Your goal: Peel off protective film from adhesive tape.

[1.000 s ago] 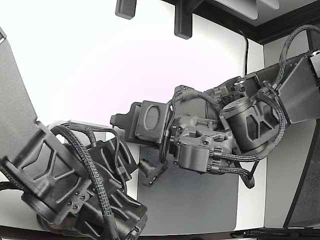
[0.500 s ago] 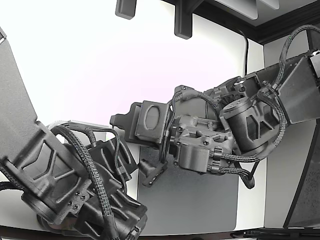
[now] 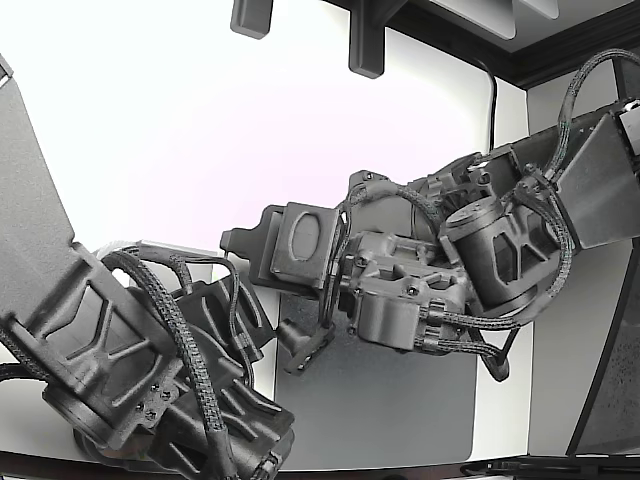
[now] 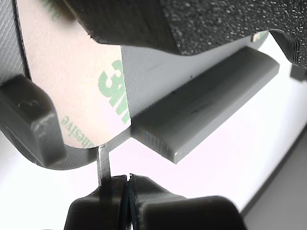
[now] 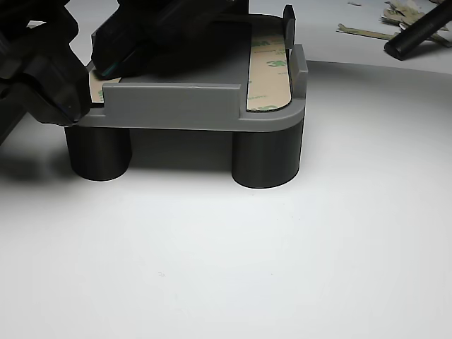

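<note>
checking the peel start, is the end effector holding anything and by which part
The end effector pinches the thin grey tab at the edge of the beige 3M-printed protective film.

White matte bench (image 5: 282,268) carries a grey plastic fixture tray (image 5: 176,106) standing on two dark cylindrical feet (image 5: 267,157); torn beige film scraps (image 5: 364,30) lie at far edge; in the exterior view, a dark grey flat mat (image 3: 400,400) lies on the bench.
</note>
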